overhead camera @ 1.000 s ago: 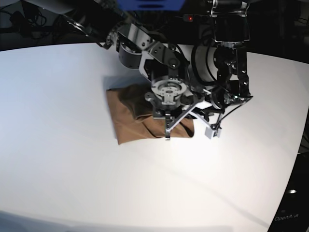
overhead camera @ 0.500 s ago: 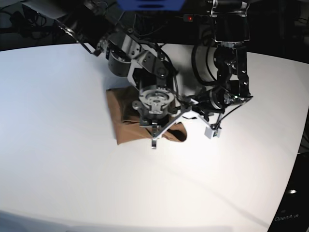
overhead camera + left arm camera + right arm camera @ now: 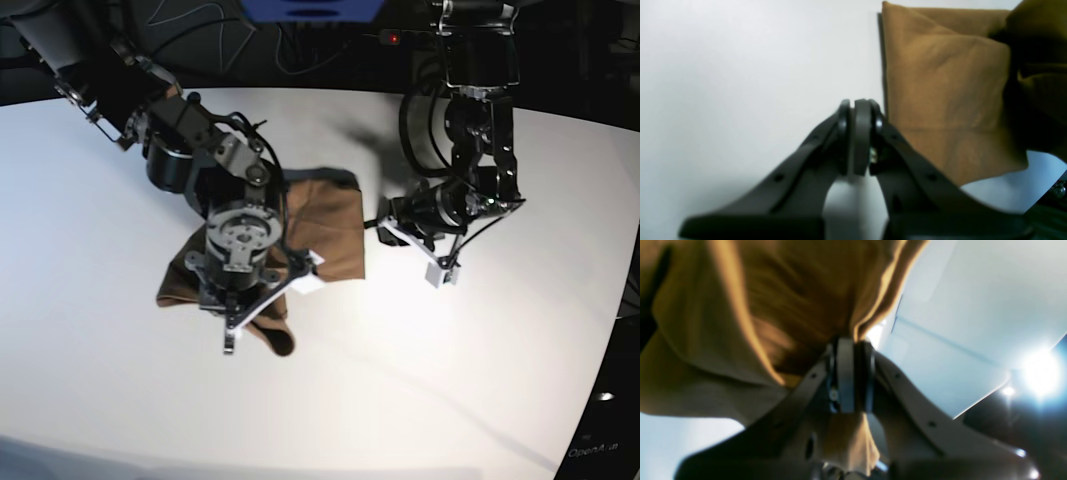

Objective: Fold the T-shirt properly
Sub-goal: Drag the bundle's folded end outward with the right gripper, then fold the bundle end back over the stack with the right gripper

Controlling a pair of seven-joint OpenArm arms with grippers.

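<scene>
A: The T-shirt (image 3: 335, 225) is plain tan-brown, soft and thin; it lies near the middle of the white table (image 3: 90, 200), one flat part spread toward the far side, another part drawn up and toward the near side in loose folds.

B: The lifted part hangs from the right gripper (image 3: 230, 345); a rounded lobe of cloth droops just beside its tip; a small white patch shows at the fabric's edge near that arm, though whether it is a tag cannot be told.

A: The right wrist view gives what the base view hides; the right gripper (image 3: 850, 343) has its jaws pressed together on a bunch of the T-shirt (image 3: 750, 306), the cloth fanning upward in blurred pleats and a bit of it trailing below the jaws.

B: The left wrist view shows the flat part instead; the T-shirt (image 3: 940, 83) lies smooth with a straight edge and a sharp corner; the left gripper (image 3: 858, 106) sits just beside that edge, jaws pressed together on nothing, over bare table (image 3: 740, 66).

A: In the base view the left gripper (image 3: 385, 222) is low beside the cloth's right edge.
</scene>
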